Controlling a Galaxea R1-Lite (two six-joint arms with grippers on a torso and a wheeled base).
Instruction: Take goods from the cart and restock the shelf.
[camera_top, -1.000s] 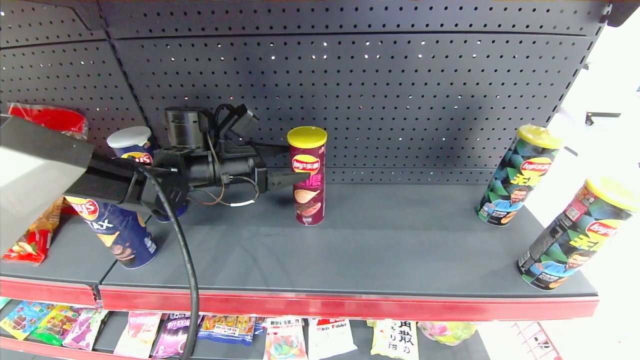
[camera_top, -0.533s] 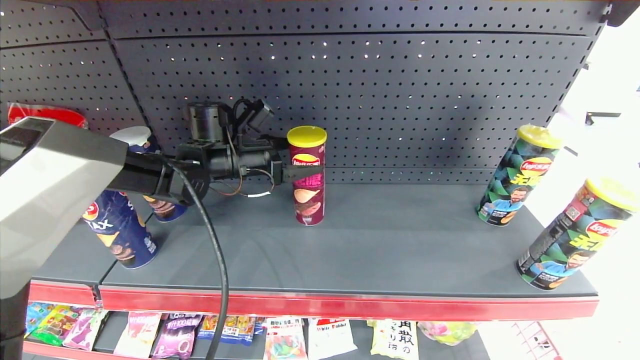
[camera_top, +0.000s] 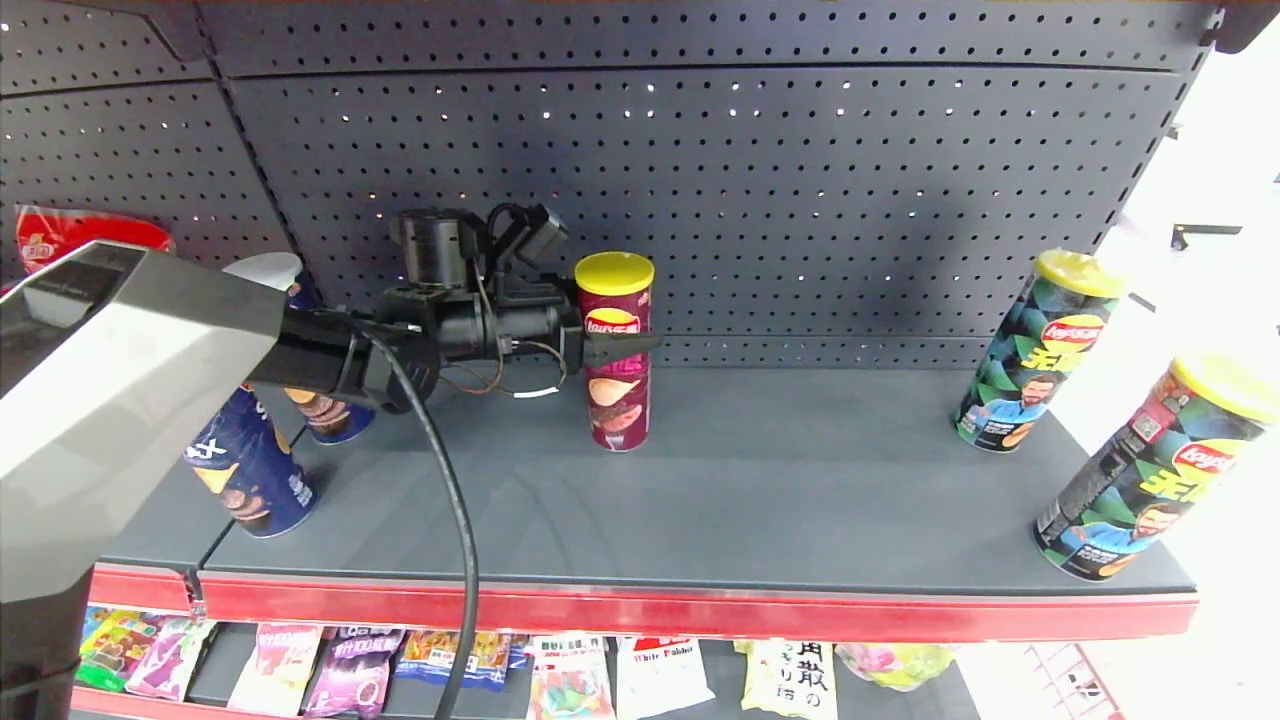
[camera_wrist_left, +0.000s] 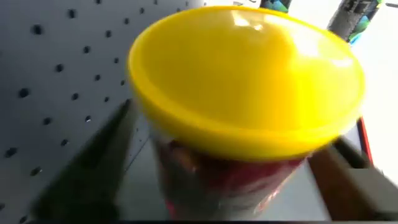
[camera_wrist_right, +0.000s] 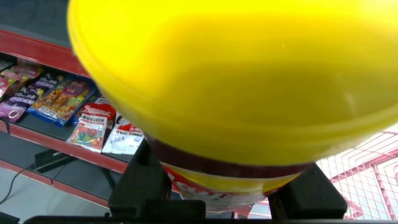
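Shelf (camera_top: 760, 480) carries the purple can (camera_top: 618, 405) upright, left end effector (camera_top: 635, 342) open around it; any motion must be straight and level, or it may tip. Right end effector (camera_wrist_right: 224, 186) grips a second can (camera_wrist_right: 236, 74).

Brand logo on maroon can (camera_top: 618, 405); same logo on green can (camera_top: 1030, 370); print on lower-shelf packets (camera_top: 660, 675).
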